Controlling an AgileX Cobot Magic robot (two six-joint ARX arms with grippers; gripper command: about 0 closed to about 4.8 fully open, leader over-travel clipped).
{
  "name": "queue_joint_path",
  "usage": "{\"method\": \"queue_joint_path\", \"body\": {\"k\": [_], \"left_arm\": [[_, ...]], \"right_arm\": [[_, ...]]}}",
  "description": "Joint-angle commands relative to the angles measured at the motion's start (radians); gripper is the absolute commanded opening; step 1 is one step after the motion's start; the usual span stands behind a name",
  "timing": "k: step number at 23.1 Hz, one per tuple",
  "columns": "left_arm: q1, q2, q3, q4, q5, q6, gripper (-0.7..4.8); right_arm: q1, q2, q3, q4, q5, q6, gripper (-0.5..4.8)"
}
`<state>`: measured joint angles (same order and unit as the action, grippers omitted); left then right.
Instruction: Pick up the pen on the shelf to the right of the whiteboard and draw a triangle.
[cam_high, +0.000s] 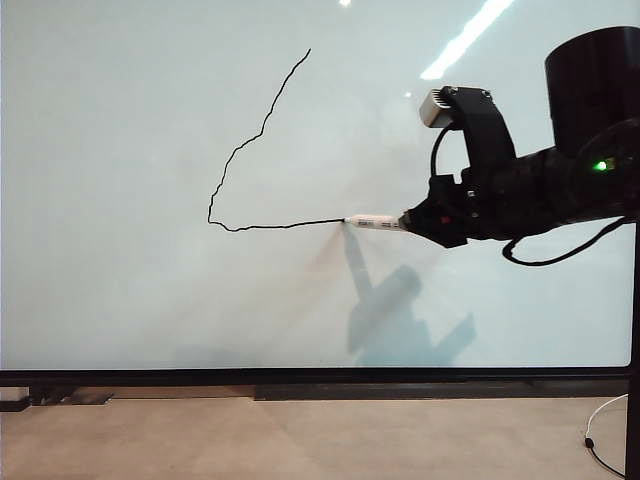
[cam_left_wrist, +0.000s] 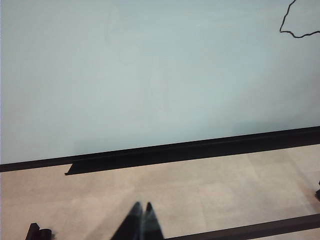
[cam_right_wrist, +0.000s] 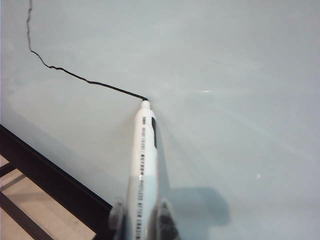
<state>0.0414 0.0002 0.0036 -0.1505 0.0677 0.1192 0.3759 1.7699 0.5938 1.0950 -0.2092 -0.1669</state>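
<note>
- Right gripper — fingers clamped on the pen, whose long axis runs straight out to its tip on the whiteboard.
- Triangle: one side drawn, the second under way; the closing stroke would climb to the peak.
- Left gripper closed, idle over the counter, far from the line.
- One pen, one board.

A black robot arm shows at three o'clock in the exterior view. Its bulky matte body narrows to the right gripper, a dark wedge. A small silver-grey camera block sits atop an arched black bracket. A green light glows on the round housing at two o'clock, and a thin black cable loops beneath the arm. The left gripper shows two slim, pointed black fingers.
</note>
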Motion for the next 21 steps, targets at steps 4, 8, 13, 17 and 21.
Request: {"method": "queue_joint_path", "body": {"k": [4, 8, 13, 17, 21], "left_arm": [[-0.001, 0.000, 0.003, 0.009, 0.003, 0.001, -0.05], [0.000, 0.000, 0.003, 0.009, 0.003, 0.001, -0.05], [0.000, 0.000, 0.003, 0.009, 0.003, 0.001, -0.05], [0.000, 0.000, 0.003, 0.008, 0.003, 0.001, -0.05], [0.000, 0.000, 0.003, 0.009, 0.003, 0.001, -0.05]], "right_arm": [[-0.049, -0.031, -0.043, 0.064, 0.092, -0.004, -0.05], [-0.073, -0.043, -0.075, 0.092, 0.096, -0.002, -0.05], [-0.101, -0.047, -0.094, 0.093, 0.097, -0.002, -0.05], [-0.114, -0.056, -0.113, 0.098, 0.099, -0.004, -0.05], [-0.140, -0.064, -0.146, 0.140, 0.098, 0.001, -0.05]]}}
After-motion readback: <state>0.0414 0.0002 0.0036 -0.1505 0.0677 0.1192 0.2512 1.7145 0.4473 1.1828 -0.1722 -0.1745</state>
